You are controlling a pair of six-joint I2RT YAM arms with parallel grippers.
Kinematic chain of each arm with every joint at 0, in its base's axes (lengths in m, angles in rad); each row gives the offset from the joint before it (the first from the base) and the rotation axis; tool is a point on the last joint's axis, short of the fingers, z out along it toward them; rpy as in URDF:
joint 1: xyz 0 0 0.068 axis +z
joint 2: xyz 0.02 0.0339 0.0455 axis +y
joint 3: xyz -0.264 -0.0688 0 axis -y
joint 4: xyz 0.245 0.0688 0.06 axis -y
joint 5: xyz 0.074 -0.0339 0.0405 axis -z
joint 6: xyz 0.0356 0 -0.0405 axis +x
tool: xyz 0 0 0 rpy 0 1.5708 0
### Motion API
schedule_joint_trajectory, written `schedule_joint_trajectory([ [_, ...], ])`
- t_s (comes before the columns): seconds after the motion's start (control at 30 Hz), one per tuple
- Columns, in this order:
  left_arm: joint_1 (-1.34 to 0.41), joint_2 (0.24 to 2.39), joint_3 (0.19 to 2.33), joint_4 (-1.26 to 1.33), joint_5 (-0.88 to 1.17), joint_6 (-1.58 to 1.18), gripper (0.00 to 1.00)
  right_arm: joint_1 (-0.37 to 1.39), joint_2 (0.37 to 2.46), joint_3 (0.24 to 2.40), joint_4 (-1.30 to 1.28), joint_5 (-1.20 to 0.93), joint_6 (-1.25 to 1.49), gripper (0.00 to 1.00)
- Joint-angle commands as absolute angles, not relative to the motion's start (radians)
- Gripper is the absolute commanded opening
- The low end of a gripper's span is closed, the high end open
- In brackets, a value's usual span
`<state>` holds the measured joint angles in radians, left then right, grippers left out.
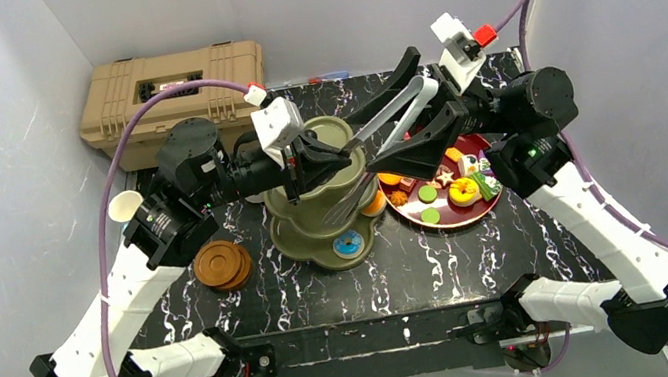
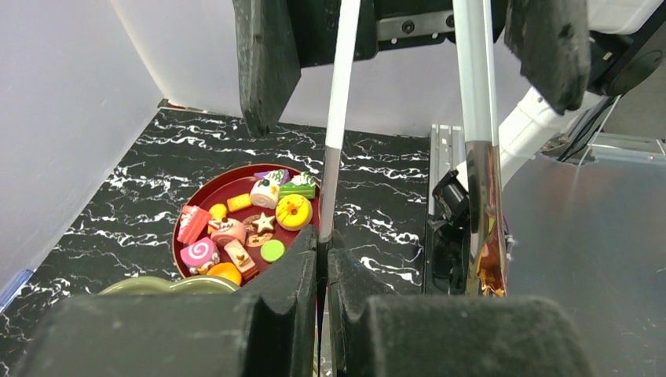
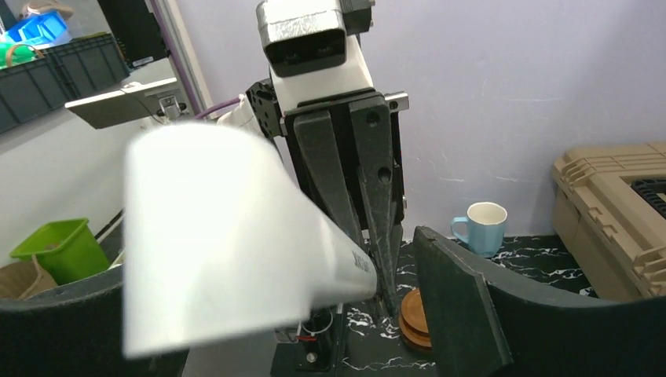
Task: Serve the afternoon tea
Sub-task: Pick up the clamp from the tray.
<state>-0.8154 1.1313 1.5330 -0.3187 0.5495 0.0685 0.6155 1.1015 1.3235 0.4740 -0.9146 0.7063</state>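
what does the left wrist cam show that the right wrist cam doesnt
Only left wrist: the dark-red plate of toy pastries and a bit of the green stand. Only right wrist: the white-and-blue cup, wooden saucers and tan toolbox. Both: the tongs, the left gripper with jaws shut on one arm, and the right gripper with jaws open either side of them.

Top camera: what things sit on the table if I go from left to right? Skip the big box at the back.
cup → saucers → stand → plate
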Motion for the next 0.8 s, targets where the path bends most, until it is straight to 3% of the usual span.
schedule_joint_trajectory([
  [0.0,-0.81,1.123,1.577,-0.28,0.58,0.029,0.0,0.617,1.075,1.319,0.501,-0.928,0.707,0.98],
  [0.1,-0.809,1.123,1.579,-0.288,0.584,0.025,0.0,0.617,1.08,1.327,0.502,-0.934,0.71,0.94],
  [0.3,-0.809,1.129,1.583,-0.319,0.599,0.03,0.0,0.617,1.11,1.361,0.502,-0.964,0.738,0.73],
  [0.53,-0.795,1.128,1.586,-0.335,0.6,0.025,0.0,0.617,1.097,1.416,0.298,-1.003,0.633,0.77],
  [0.77,-0.786,1.135,1.591,-0.353,0.631,0.007,0.0,0.617,1.116,1.495,0.168,-1.052,0.56,0.6],
])
